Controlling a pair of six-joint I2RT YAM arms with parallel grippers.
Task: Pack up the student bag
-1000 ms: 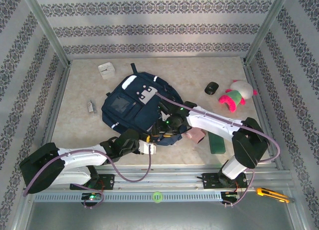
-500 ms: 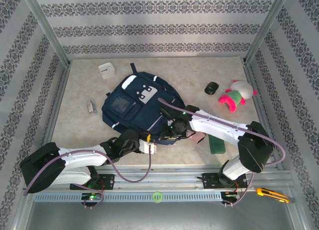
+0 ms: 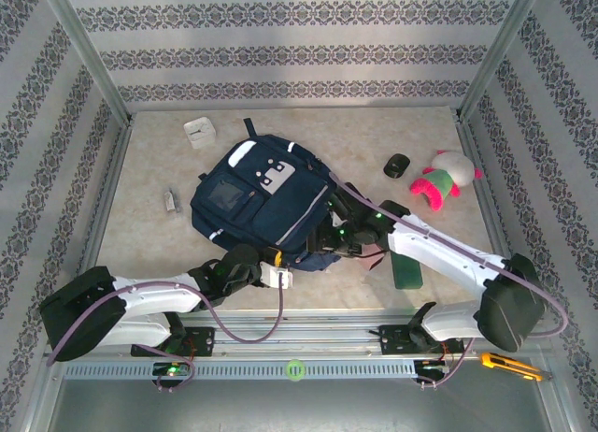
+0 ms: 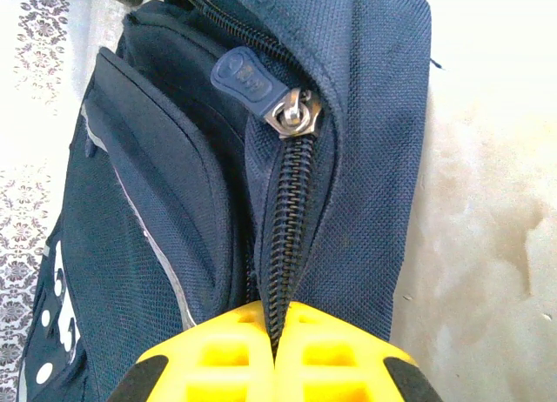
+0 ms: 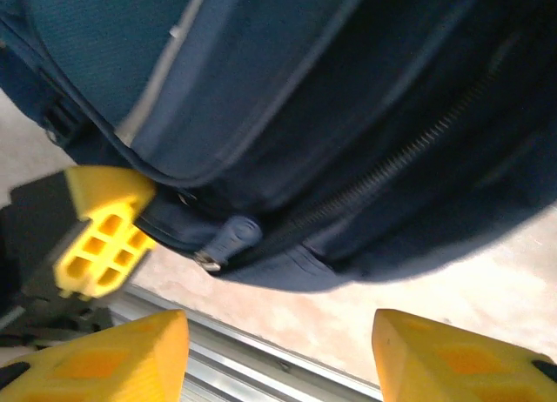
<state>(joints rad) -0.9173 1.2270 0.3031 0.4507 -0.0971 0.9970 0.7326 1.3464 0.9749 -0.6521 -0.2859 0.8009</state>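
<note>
**Bag** [image 3: 262,203]: navy, lying flat mid-table [image 3: 149,245], grey-white patch towards the far wall, near edge towards the arms.

**Left gripper** [image 4: 274,337]: at the bag's near edge. Jaws pressed together on the bag's zip seam, the zip teeth running out from between the yellow fingers [image 4: 218,350]. Zip pull [image 4: 246,76] lies further up the same seam, apart from the fingers.

**Right gripper** [image 5: 278,354]: at the bag's near right corner. Jaws parted, nothing between them. The bag's lower edge and side zip lie just ahead of the fingertips, apart from them.

**Other items, right of bag:** black mouse [image 3: 397,165], pink-and-white plush [image 3: 444,180], green case [image 3: 407,271].

**Left of bag:** white box [image 3: 199,132].
</note>
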